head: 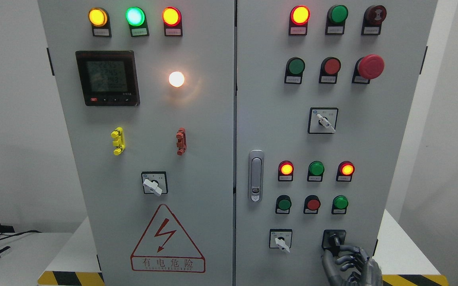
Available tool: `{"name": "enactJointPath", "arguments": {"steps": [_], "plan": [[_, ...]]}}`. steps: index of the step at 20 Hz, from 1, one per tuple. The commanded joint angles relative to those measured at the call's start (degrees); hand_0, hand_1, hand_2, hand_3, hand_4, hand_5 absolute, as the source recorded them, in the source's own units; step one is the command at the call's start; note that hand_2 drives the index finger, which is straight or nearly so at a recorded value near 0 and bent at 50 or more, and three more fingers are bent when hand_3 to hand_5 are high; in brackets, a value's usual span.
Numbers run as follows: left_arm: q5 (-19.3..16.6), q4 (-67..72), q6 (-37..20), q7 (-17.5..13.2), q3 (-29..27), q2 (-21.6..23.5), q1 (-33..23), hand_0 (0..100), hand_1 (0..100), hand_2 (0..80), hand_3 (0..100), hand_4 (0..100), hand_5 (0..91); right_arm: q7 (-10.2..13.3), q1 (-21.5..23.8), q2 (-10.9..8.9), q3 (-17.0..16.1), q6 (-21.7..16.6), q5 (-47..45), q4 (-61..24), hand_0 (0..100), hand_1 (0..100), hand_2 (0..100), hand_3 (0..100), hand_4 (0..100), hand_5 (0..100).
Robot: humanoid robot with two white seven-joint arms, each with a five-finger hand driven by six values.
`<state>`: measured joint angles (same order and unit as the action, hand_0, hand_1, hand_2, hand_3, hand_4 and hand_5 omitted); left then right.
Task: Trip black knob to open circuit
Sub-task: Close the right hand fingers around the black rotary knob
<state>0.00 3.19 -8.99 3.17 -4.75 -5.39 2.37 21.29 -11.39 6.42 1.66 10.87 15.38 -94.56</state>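
Observation:
The black knob (334, 239) sits on a black square plate at the lower right of the grey cabinet's right door (276, 99). Its handle points up, tilted slightly left. My right hand (342, 260) comes up from the bottom edge just below and right of it. The grey fingers (351, 254) curl against the knob's right side and the thumb rises on its left, so the hand is closed around the knob's lower end. The left arm is out of view.
A white selector switch (281, 241) is left of the knob, with three round buttons (312, 203) and indicator lamps (316, 169) above. A metal door latch (256, 175) stands near the door seam. The cabinet rests on a white table (402, 250) with hazard striping.

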Motion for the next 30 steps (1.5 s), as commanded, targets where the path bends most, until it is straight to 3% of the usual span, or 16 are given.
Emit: {"name": "enactJointPath", "arguments": {"steps": [1,30], "plan": [[-1.76,0.06,0.03,-0.01,0.0,-0.06,0.0,12,39,0.0,0,0,0.0,0.15,-0.04,0.09,0.36,-0.06,0.01,0.34,32,75,49,73,79,96],[-1.76,-0.03,0.03,-0.01,0.0,0.03,0.0,12,39,0.0,0,0,0.0,-0.46,-0.83,0.62,0.63,0.29,-0.08,1.58,32,72,52,76,80,96]]}}
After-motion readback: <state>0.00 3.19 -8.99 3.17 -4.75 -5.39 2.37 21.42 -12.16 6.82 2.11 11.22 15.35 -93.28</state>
